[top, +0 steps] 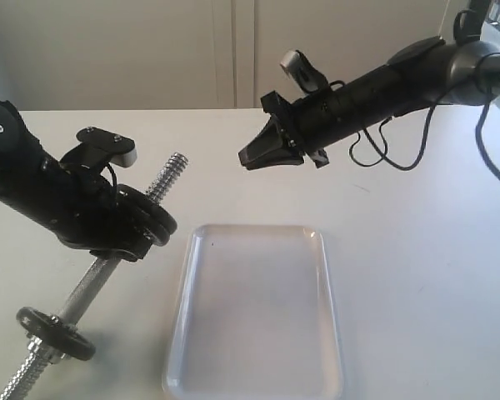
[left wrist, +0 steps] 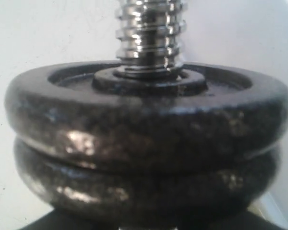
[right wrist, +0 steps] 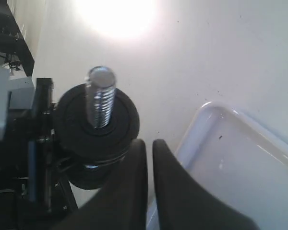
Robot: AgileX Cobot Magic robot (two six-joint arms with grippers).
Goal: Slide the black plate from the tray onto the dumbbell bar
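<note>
The dumbbell bar [top: 168, 173] is held tilted above the table, its threaded end up. My left gripper [top: 123, 247] is shut on its middle, the jaws hidden in the left wrist view behind two stacked discs. The black plate [left wrist: 144, 103] sits threaded on the bar [left wrist: 149, 33], resting on a second black disc [left wrist: 144, 184] right above the gripper. A third black disc [top: 57, 332] sits near the bar's lower end. The white tray [top: 258, 308] holds nothing. My right gripper [top: 246, 158] hovers shut and empty to the right of the bar's top end, its fingertips [right wrist: 149, 143] well clear of the plates [right wrist: 97, 120].
The tray [right wrist: 240, 158] lies on the white table just right of the bar. A grey wall with cabinet doors [top: 233, 50] stands behind the table. Cables [top: 392, 150] hang from the right arm.
</note>
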